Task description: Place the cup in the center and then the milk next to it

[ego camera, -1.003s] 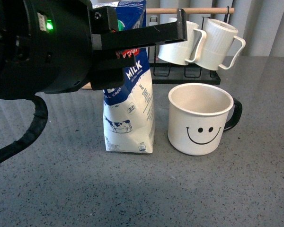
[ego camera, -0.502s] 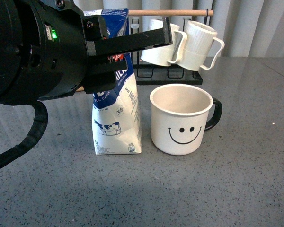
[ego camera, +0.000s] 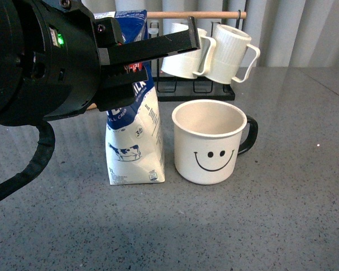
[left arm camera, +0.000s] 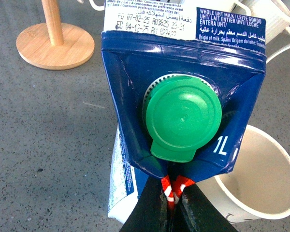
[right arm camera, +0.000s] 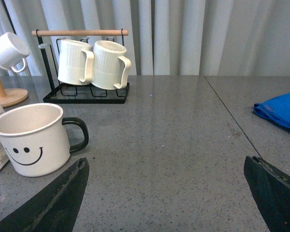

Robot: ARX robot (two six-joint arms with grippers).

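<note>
The cup [ego camera: 210,142], white with a black smiley face and black handle, stands upright on the grey table. The blue and white milk carton [ego camera: 133,141] stands on the table just left of it, a narrow gap between them. My left gripper [ego camera: 133,62] is shut on the carton's top; in the left wrist view its jaws [left arm camera: 171,203] pinch the front edge below the green cap [left arm camera: 183,118], with the cup [left arm camera: 261,179] beside. My right gripper [right arm camera: 166,193] is open and empty over bare table, to the right of the cup [right arm camera: 31,137]; it is out of the front view.
A black rack with a wooden bar [ego camera: 195,84] holds two ribbed white mugs [ego camera: 212,53] behind the cup. A wooden stand [left arm camera: 55,43] with a small white mug [right arm camera: 9,50] is at the back left. A blue cloth [right arm camera: 280,113] lies far right.
In the front view the carton, cup and rack all sit further left than before. The carton stays in my left gripper, standing on the table beside the cup.
</note>
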